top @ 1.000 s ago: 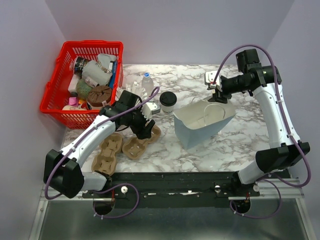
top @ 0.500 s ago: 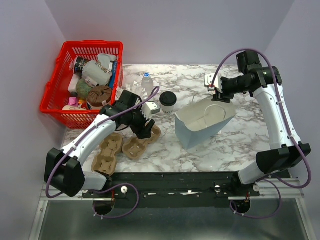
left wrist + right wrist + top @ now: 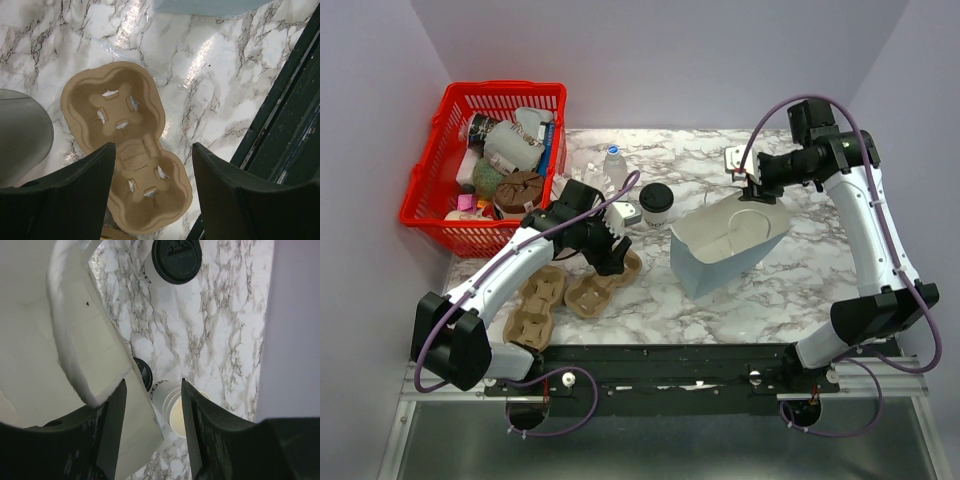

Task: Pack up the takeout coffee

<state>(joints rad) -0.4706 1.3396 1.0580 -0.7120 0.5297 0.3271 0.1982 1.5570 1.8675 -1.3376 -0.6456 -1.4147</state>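
Packing has barely begun, to judge by the layout. The pale blue bag (image 3: 712,265) gapes with a bare white inside, and no coffee sits in it or in any carrier. The right pincer (image 3: 152,383) hangs over the bag's far rim with its jaws apart. The thin bag wall runs through the gap, apparently unpinched. Directly beneath it lies what looks like a tipped coffee cup (image 3: 170,407), half hidden by that wall. An upright lidded cup (image 3: 656,203) stands well out beyond its fingertips, toward the left pincer (image 3: 152,148). That one hovers with jaws wide and empty, right above a cardboard carrier (image 3: 120,97) whose wells are vacant. Seating the cups and bagging them is likely all yet to do. The tabletop (image 3: 790,290) is glossy grey-veined marble, probably slick under a sliding carrier. Plain lilac walls close it in, and a red basket (image 3: 425,200) of oddments sits far out past the left pincer.
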